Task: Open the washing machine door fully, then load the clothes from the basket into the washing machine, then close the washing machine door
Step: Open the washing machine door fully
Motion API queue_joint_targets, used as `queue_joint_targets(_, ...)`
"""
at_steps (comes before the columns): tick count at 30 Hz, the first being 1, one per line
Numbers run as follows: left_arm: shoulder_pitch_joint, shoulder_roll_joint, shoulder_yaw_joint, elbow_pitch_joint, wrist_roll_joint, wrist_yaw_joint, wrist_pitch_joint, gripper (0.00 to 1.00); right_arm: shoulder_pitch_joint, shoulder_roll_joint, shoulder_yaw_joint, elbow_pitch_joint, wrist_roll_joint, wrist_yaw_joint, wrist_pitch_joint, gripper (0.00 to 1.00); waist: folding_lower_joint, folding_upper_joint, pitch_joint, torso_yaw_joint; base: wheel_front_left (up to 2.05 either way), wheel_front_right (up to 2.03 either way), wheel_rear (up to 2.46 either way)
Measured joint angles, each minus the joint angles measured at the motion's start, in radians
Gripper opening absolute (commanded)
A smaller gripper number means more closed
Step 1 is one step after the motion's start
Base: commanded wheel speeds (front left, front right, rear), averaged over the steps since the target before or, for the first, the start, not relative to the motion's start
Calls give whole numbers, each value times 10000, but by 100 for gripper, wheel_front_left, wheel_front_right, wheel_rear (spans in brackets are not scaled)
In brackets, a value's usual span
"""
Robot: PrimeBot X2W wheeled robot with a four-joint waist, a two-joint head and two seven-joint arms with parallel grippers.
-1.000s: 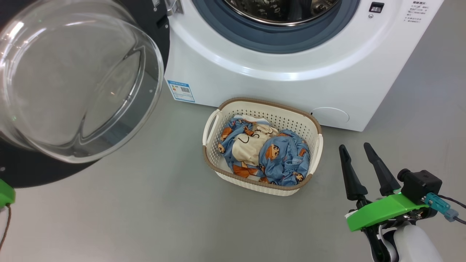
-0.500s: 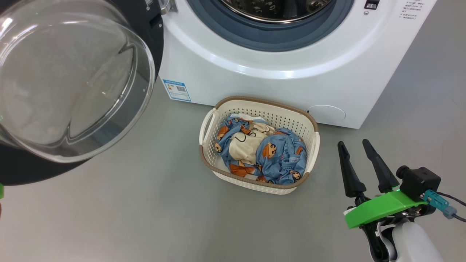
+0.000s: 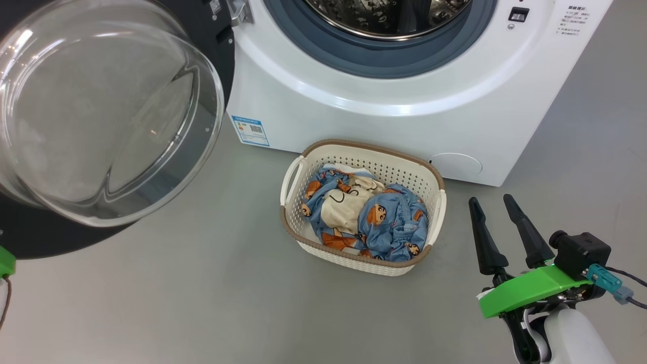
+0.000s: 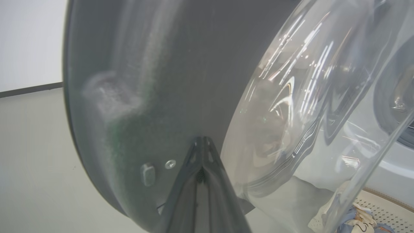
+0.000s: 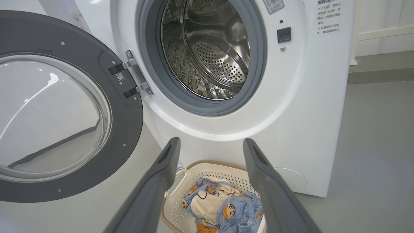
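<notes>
The washing machine stands with its steel drum exposed. The washing machine door is swung wide to the left, its glass bowl bulging toward me. My left gripper is shut with nothing in it, its tips close against the door's dark inner face beside the glass. The basket sits on the floor before the machine. It holds the clothes, blue printed pieces around a cream one. My right gripper stands open and empty to the right of the basket. Its fingers point at the machine's front.
Grey floor spreads in front of and left of the basket. The open door overhangs the left side of it. A blue label and a round cover mark the machine's lower front. A green wrist mount peeks in at the left edge.
The head camera has swayed slightly. The door, the basket and my right gripper stand as before.
</notes>
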Motion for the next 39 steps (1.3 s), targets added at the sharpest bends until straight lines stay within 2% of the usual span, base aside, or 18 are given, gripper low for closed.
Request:
queue_joint_targets(8,728,-125,75,-1175,2,-8,-29,0,25,10,-19,0,2,0,0,100,0,0,-93,31,0,0,0)
queue_joint_targets(9,866,-184,82,-1375,2,-8,-29,36,25,13,-19,0,0,0,0,100,0,0,-109,40,0,0,0)
queue_joint_targets(10,978,-244,86,-1553,4,-8,-31,82,25,13,-23,0,2,0,0,100,0,0,-129,49,0,0,0)
queue_joint_targets(11,1092,-297,92,-1747,6,-8,-31,100,25,13,-25,0,2,0,0,100,0,0,-154,57,0,0,0)
queue_joint_targets(19,2219,-750,238,-3400,186,25,-31,100,128,10,-17,0,2,0,0,100,0,-1,-488,57,0,0,0)
queue_joint_targets(25,3265,-1174,232,-4844,290,362,-33,100,240,-17,35,17,4,0,0,100,0,0,-749,-88,0,0,0)
queue_joint_targets(39,4844,-1732,-73,-7156,368,815,-33,100,417,-238,109,-59,0,0,0,100,0,0,-960,-954,0,0,0)
